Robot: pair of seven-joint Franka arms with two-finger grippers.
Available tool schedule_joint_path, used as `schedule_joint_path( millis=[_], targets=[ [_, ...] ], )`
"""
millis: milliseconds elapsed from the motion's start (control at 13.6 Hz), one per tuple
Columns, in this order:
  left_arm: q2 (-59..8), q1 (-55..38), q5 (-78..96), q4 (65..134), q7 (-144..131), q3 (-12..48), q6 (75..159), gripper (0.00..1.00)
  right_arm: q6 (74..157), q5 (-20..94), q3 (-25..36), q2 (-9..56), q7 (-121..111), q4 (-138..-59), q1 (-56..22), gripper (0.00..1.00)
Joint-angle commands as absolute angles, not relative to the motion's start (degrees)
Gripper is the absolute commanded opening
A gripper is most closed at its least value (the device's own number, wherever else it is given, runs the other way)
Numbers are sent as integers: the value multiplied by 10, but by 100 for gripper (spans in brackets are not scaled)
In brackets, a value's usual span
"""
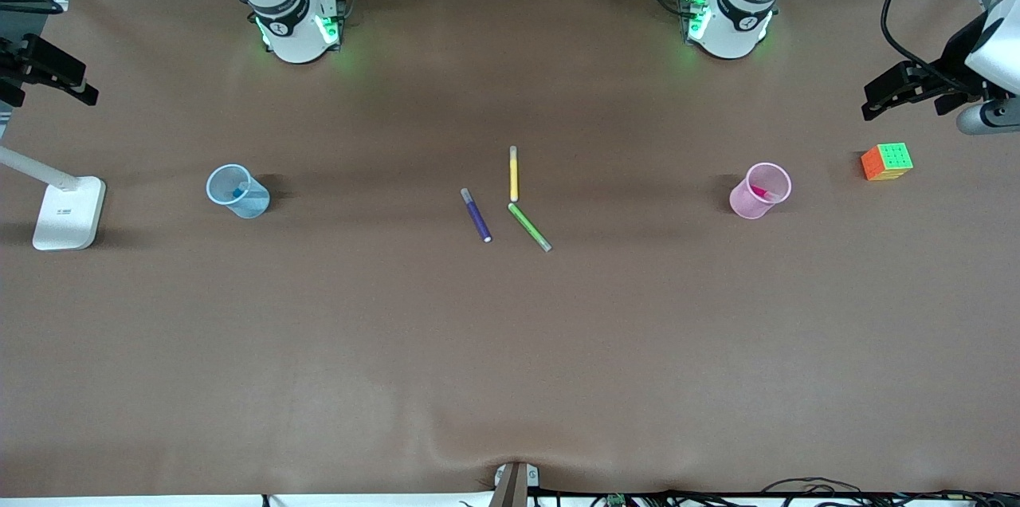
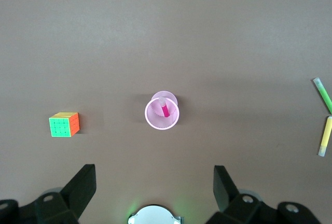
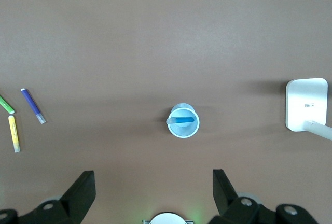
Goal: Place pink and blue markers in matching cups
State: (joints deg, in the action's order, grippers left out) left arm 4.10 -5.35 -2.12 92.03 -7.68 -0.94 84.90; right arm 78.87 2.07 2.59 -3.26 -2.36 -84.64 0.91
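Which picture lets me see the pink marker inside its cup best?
The left wrist view: it looks straight down into the pink cup, showing the pink marker clearly. The front view shows only a small sliver through the rim. The right wrist view misses it.

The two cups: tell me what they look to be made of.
Blue cup and pink cup: probably thin translucent plastic with a smooth finish. The sign is that the blue marker and the pink marker inside show through the tinted walls. Tinted glass can't be fully ruled out.

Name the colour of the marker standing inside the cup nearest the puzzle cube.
Magenta-pink marker, in the pink cup; clearest in the left wrist view.
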Motion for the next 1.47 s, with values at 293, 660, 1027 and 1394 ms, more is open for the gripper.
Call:
schedule_joint_path(
  millis=[293,660,1027,1394],
  targets=[
    [46,-65,-14,921,-71,-19,845,100,792,9,31,-40,-14,-850,-4,100],
    [45,-73,-13,921,-72,-28,852,100,799,9,31,-40,-16,-850,-2,100],
    [43,-86,-14,922,-72,-36,857,100,796,9,31,-40,-18,-850,-2,100],
    [44,-86,-14,918,-73,-38,857,100,797,9,31,-40,-18,-850,-1,100]
  ],
)
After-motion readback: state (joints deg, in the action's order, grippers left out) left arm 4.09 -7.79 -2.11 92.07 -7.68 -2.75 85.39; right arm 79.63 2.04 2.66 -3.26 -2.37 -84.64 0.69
